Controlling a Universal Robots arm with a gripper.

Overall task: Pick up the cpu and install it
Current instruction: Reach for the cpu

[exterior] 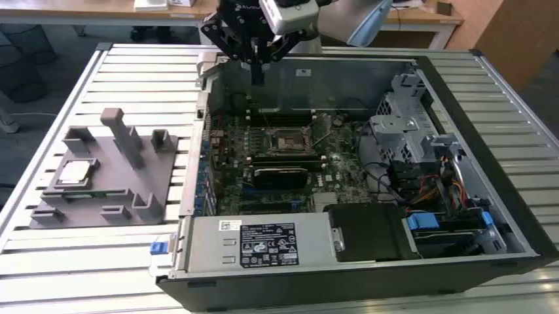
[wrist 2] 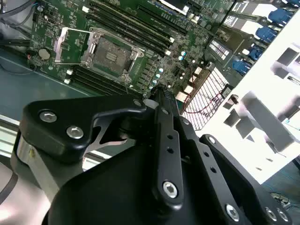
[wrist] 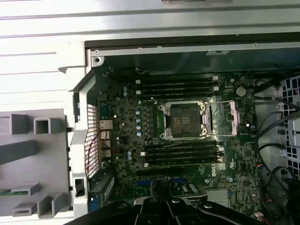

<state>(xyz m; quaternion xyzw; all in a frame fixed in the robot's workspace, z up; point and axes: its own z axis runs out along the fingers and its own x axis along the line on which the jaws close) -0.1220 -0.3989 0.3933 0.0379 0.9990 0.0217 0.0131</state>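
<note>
"Where's the cpu (exterior: 74, 172)?"

"Outside the case (exterior: 349, 82), lying flat on the grey rack (exterior: 109, 167) just beside it. It's a small square with a silvery top and a pale rim."

"And the claw?"

"The gripper (exterior: 258, 80) hangs over the motherboard with its fingers pressed together, holding nothing. It's well apart from the cpu."

"The socket (wrist: 183, 119)?"

"It's inside the case, and it stands open."

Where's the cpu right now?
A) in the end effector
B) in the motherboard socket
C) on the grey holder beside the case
C: the cpu lies on the grey holder, and the motherboard socket sits open with nothing in it.
</note>
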